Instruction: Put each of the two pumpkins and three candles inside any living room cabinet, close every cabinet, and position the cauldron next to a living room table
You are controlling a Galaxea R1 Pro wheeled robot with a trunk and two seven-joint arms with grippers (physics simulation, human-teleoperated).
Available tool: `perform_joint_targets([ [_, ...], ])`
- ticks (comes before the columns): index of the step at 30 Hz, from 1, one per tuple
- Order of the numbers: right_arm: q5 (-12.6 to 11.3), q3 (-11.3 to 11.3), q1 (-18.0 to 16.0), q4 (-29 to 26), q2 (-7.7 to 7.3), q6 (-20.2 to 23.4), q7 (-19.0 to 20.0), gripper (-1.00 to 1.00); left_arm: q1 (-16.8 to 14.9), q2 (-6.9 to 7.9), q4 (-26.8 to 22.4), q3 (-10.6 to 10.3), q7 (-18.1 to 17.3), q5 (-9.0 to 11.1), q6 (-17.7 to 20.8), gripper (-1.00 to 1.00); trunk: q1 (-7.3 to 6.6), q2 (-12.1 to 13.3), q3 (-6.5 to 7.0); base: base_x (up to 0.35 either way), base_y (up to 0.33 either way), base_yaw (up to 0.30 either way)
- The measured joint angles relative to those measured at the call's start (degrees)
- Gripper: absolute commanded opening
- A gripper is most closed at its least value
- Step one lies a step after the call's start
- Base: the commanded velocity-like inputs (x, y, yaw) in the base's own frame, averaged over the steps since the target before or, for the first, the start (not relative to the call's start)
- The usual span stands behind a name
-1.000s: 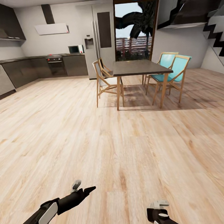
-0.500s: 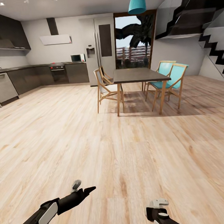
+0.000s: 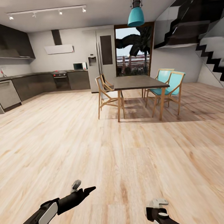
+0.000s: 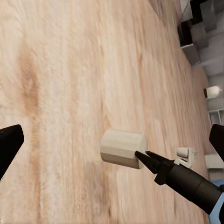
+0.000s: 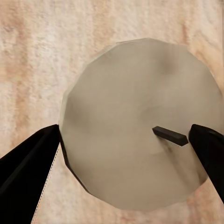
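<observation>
Between the right jaws: one candle (image 5: 140,126), a pale, short cylinder. The jaws are clamped on its rim from both sides. The left jaws are spread wide with nothing between them, hanging over bare floor (image 3: 128,151).

Orientation: we look straight down on the round end with the wick (image 5: 170,136), so the candle's long axis runs along the right jaws' fingers, wick end toward the wrist and base pointing out past the tips. In the left wrist view the same candle (image 4: 122,148) sticks out beyond the fingertips.

Risks:
- We judge the grip shallow, near one end only. Base jolts or a fast turn could make the candle pivot or slip out and roll away on the floor.
- The table (image 3: 138,82) and chairs sit ahead. Driving straight on risks clipping them.
</observation>
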Motion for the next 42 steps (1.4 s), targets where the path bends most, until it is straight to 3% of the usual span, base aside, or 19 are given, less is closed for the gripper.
perform_joint_targets([
  [15,0.34,-0.02,0.00,0.09,0.02,0.00,-0.08,-1.00,0.01,-0.15,0.66,0.05,2.02,-0.08,-0.22,1.00,-0.39,0.20,3.34,0.000,0.000,0.257],
  [19,0.34,-0.03,0.00,0.12,0.01,0.01,-0.08,-1.00,0.01,-0.44,0.74,0.24,6.87,-0.13,-0.19,1.00,-0.49,0.26,4.22,0.000,0.000,0.273],
  [23,0.32,-0.02,0.00,0.11,0.06,0.00,-0.08,-1.00,0.01,-0.99,0.74,0.30,16.11,-0.01,-0.30,1.00,-0.59,0.31,5.11,0.000,0.000,0.273],
  [28,0.31,-0.04,0.00,0.13,0.08,0.00,-0.08,-1.00,0.01,-1.91,0.53,0.26,22.06,0.02,-0.44,1.00,-0.74,0.42,6.22,0.000,0.000,0.273],
  [42,0.27,0.02,0.01,0.28,0.09,0.00,-0.09,-1.00,0.01,-2.63,0.30,0.37,23.37,-0.08,-0.56,1.00,-3.59,5.64,8.55,0.000,0.000,0.273],
])
